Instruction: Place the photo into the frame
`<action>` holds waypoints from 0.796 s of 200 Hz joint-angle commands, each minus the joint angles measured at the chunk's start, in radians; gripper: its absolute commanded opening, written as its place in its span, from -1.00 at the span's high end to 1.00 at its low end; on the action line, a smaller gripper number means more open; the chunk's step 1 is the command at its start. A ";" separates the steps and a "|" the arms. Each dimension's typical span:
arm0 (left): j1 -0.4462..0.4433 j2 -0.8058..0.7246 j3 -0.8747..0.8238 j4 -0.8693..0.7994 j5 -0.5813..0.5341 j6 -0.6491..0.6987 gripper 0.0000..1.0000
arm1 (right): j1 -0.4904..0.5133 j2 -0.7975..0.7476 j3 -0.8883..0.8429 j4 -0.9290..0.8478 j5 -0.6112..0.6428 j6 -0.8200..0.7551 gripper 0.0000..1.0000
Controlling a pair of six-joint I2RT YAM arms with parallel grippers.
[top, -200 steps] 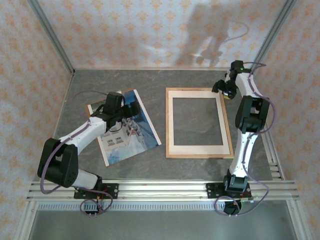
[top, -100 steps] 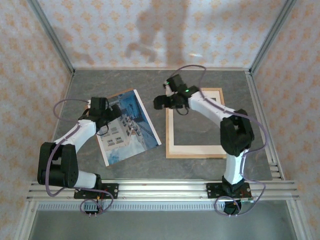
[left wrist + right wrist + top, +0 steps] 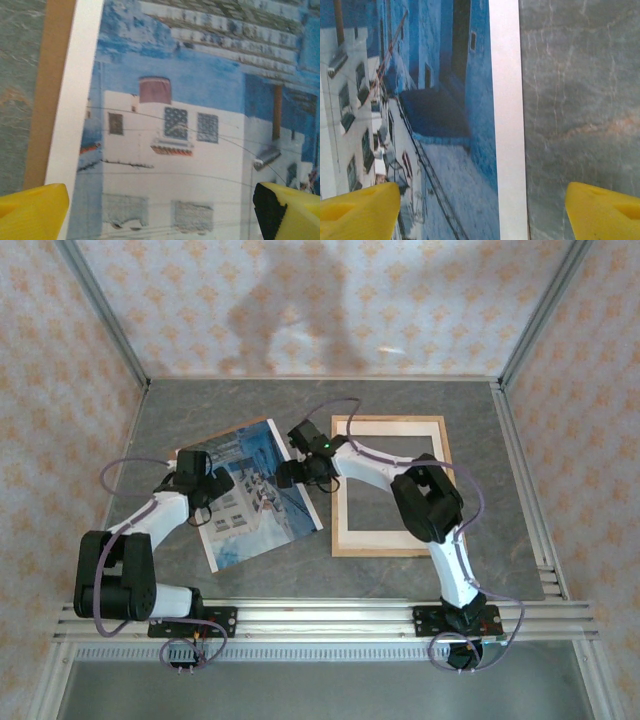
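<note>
Top external: blue-and-white rectangular paper photo (image 3: 262, 502) lies flat under left gripper (image 3: 212, 486) and right gripper (image 3: 287, 474). Light wooden rectangular frame (image 3: 390, 543), right of both, encloses grey tabletop (image 3: 390, 480).
Left wrist: jaws wide apart; brown strip (image 3: 50, 100) borders photo.
Right wrist: jaws wide, straddling photo's white edge.

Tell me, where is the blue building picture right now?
In the top view, the photo lies flat on the left half of the table, just left of the frame, not inside it.

No readable text, labels or numbers anywhere.
</note>
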 commanded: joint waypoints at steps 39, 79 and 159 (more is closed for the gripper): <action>0.008 0.094 0.024 0.009 -0.004 0.000 -0.91 | -0.002 0.111 0.137 0.031 0.046 0.076 -0.68; 0.008 0.117 0.005 0.045 0.064 -0.013 -0.89 | -0.002 0.166 0.168 0.042 -0.011 0.101 -0.66; 0.004 0.110 -0.040 0.138 0.189 -0.057 -0.84 | -0.018 0.121 0.104 0.155 -0.088 0.175 -0.60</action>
